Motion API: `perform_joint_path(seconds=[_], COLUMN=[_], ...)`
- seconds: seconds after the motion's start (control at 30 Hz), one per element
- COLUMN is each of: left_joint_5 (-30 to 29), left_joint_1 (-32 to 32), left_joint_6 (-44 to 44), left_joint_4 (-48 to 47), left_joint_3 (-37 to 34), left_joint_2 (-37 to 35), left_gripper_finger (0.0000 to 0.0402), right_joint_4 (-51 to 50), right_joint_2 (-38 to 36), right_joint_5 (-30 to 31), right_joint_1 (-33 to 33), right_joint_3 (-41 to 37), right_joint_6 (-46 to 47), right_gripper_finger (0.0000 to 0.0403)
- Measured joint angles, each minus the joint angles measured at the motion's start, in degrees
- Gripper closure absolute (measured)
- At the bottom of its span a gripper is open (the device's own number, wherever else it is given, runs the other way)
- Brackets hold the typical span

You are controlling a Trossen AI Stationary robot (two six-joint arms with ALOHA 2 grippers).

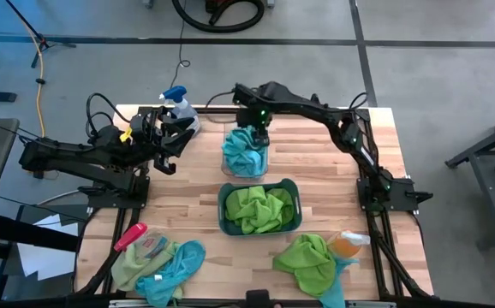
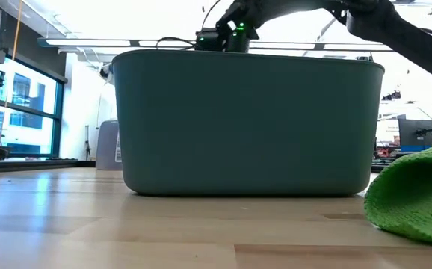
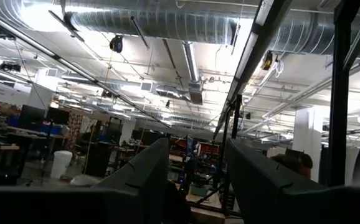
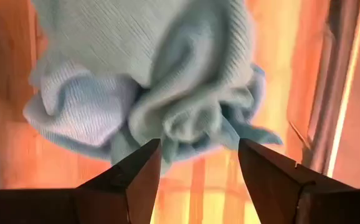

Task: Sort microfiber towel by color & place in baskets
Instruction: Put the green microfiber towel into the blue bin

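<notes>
The wooden counter (image 1: 196, 192) carries 2 baskets. The dark teal basket (image 1: 259, 208), just nearer than the right pincer (image 1: 259, 128), holds lime green towels (image 1: 259, 206). The clear basket (image 1: 245, 154) sits directly beneath that pincer and holds turquoise towels (image 4: 161, 87); the fingers stand parted above them, gripping nothing. More loose towels (image 1: 158, 263) lie well away at the counter's near edge. The left pincer (image 1: 166, 141) waits beside the spray bottle (image 1: 177, 104), fingers parted, empty.

Grey floor (image 1: 436, 51) surrounds the wood table (image 1: 187, 192). Silver ducts (image 3: 167, 25) run under the ceiling; windows (image 2: 18, 97) glow at nine o'clock.
</notes>
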Motion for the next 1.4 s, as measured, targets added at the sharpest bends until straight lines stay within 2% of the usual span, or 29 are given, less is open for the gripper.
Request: perform_joint_path(seconds=[0.3,0.47,0.6,0.73,0.83,1.03,1.2,1.4], left_joint_5=[0.0,0.0,0.0,0.0,0.0,0.0,-0.2,-1.2], left_joint_1=[0.0,0.0,0.0,0.0,0.0,0.0,0.0,0.0], left_joint_6=[0.0,0.0,0.1,0.1,0.0,0.0,0.1,0.0], left_joint_4=[-0.7,-1.2,-1.2,-1.3,-1.5,-1.5,-1.7,-3.6], left_joint_3=[0.0,0.0,0.0,0.0,0.0,0.0,0.0,0.0], left_joint_2=[0.0,0.0,0.0,0.0,0.0,0.0,0.0,0.0], left_gripper_finger=[0.0253,0.0253,0.0253,0.0253,0.0253,0.0253,0.0253,0.0253], right_joint_4=[-6.2,-8.2,-10.3,-11.4,-10.1,4.4,19.1,39.6], right_joint_2=[-4.0,-7.4,-10.7,-14.9,-20.1,-37.1,-54.4,-73.4], right_joint_5=[-17.7,-19.5,-23.4,-25.3,-25.4,-25.8,-25.8,-24.7], right_joint_1=[-4.2,-4.5,-4.4,-4.0,-3.8,-3.7,-2.1,2.6], right_joint_3=[0.0,0.0,-0.1,-4.3,-12.2,-40.4,-63.3,-80.5], right_joint_6=[3.2,2.8,2.9,2.6,2.8,9.2,21.3,39.2], right_gripper_finger=[0.0190,0.0190,0.0190,0.0190,0.0190,0.0190,0.0190,0.0190])
